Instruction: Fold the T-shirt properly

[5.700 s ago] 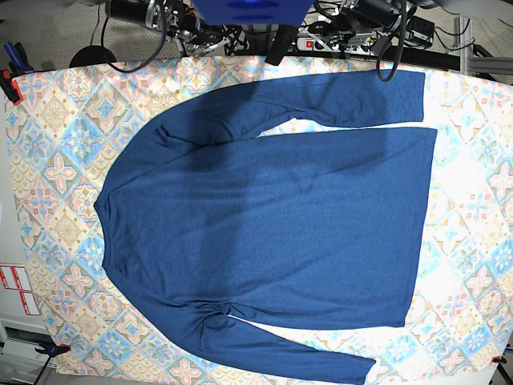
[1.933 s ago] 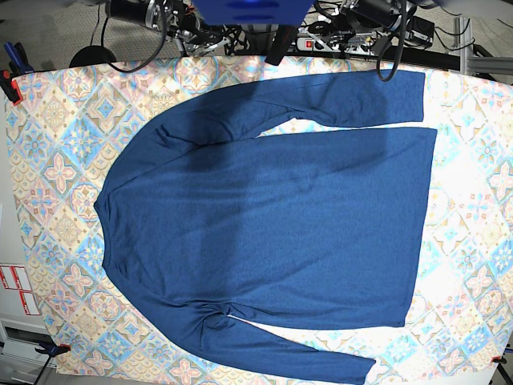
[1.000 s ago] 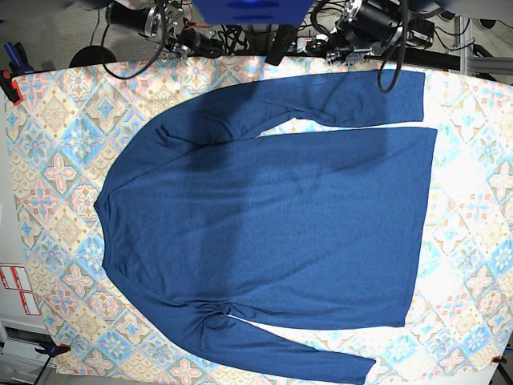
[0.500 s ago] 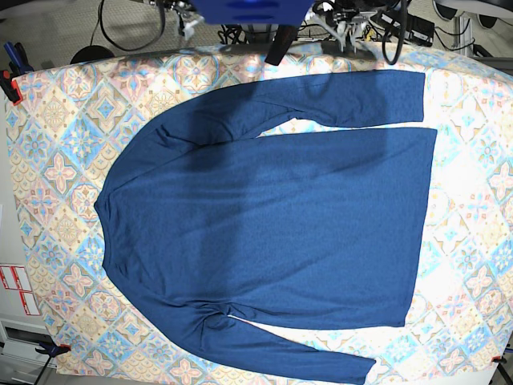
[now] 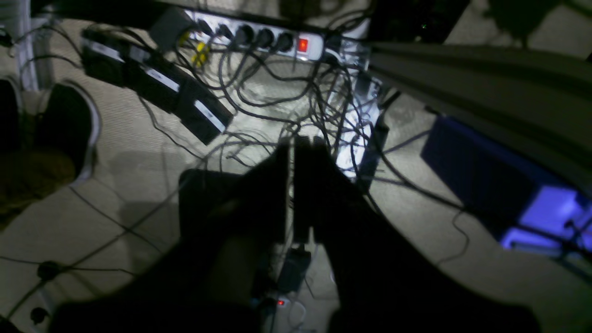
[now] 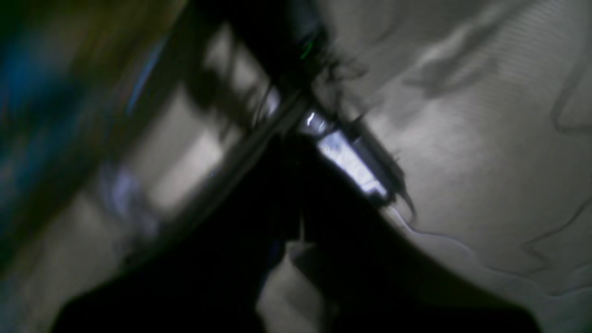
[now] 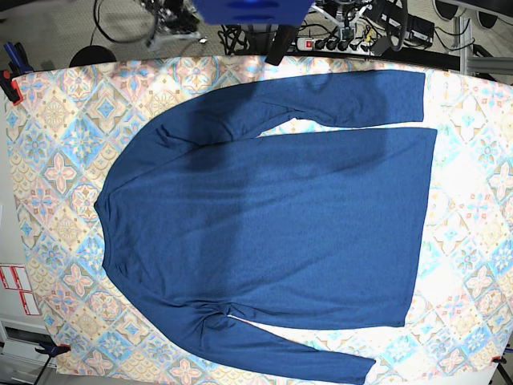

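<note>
The T-shirt [image 7: 264, 233] is a plain dark navy long-sleeved shirt. It lies spread flat on the tablecloth, neck to the left, hem to the right, one sleeve along the far edge and one along the near edge. Neither gripper touches it. My left gripper [image 5: 292, 148] shows as two dark fingers pressed together, shut on nothing, above a floor strewn with cables. In its own blurred view my right gripper [image 6: 292, 148] is also shut and holds nothing. In the base view only bits of both arms show beyond the table's far edge.
The pastel tile-patterned tablecloth [image 7: 56, 160] covers the whole table. Red clamps [image 7: 8, 84] grip its left corners. A power strip [image 5: 259, 39] and tangled cables lie on the floor behind the table. A blue housing [image 7: 248, 10] overhangs the far edge.
Both arms have shifted a little beyond the table's far edge and now mostly leave the base view at the top. The shirt has not moved.
</note>
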